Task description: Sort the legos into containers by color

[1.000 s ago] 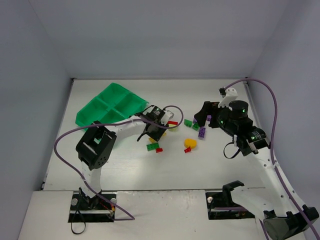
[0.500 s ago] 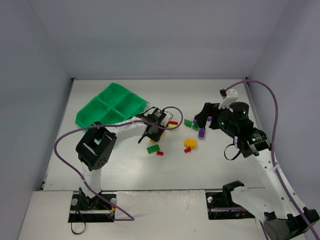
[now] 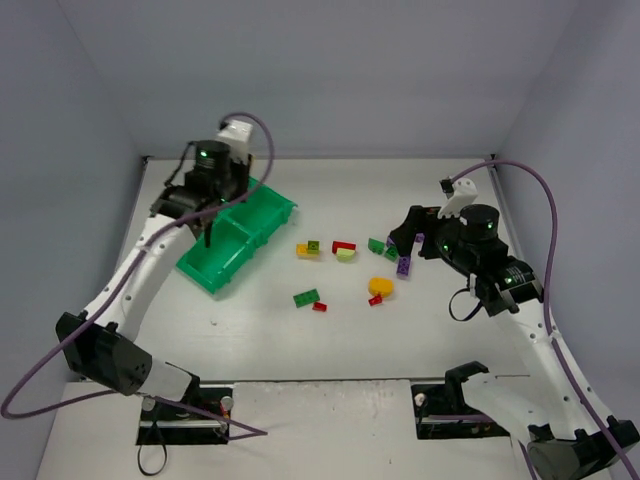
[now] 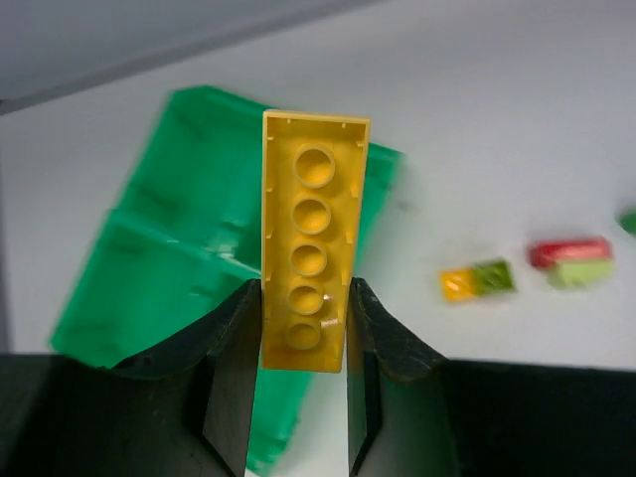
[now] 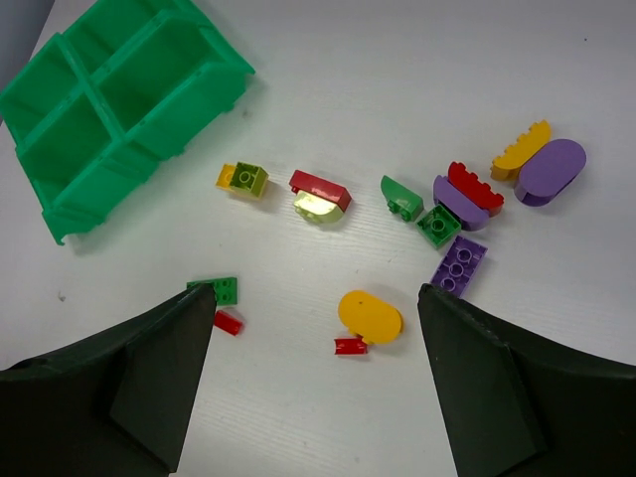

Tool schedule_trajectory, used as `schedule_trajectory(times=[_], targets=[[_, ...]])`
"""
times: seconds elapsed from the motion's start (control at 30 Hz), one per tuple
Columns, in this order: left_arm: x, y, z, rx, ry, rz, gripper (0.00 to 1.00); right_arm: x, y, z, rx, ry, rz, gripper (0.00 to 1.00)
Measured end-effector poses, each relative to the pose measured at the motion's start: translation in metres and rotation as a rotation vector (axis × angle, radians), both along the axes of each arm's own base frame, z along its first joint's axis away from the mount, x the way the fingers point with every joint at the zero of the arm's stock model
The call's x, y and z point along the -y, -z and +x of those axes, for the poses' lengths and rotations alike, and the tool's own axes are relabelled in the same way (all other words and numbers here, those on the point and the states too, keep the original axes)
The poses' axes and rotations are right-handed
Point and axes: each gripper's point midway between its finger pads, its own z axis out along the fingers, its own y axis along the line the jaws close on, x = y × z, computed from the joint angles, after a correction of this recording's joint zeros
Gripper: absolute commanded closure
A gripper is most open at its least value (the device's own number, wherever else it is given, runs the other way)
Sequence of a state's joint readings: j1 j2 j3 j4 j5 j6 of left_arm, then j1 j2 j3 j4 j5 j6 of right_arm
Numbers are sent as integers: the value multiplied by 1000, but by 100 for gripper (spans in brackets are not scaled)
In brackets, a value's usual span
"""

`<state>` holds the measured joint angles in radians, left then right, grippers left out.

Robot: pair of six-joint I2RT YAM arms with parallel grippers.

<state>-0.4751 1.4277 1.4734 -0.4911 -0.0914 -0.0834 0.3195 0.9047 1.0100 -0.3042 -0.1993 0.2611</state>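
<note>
Left wrist, left tool (image 4: 305,298) clamps yellow lego (image 4: 313,229) above tray (image 4: 149,268), right tool (image 5: 316,293) apart

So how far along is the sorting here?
Done: nothing visibly; the four compartments of the bright green plastic tray look empty in the right wrist view. In hand: a long yellow plastic brick, clamped in the left jaws over the tray. Left: everything else lies loose on the white table, including the yellow oval piece, purple flat plate and small red brick.
</note>
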Motion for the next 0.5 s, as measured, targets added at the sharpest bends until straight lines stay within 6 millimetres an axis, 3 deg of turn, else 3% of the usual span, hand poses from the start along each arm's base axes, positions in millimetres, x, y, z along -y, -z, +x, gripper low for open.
schedule_trajectory(times=[0.1, 0.17, 0.33, 0.5], targets=[[-65, -19, 37, 55, -151, 21, 98, 0, 1, 1, -3, 0, -1, 20], [-94, -14, 62, 44, -211, 56, 98, 0, 1, 1, -4, 0, -2, 20], [-112, 36, 124, -61, -207, 110, 92, 0, 2, 1, -6, -1, -6, 20], [-122, 100, 157, -205, -196, 157, 88, 0, 2, 1, -6, -1, -6, 20]])
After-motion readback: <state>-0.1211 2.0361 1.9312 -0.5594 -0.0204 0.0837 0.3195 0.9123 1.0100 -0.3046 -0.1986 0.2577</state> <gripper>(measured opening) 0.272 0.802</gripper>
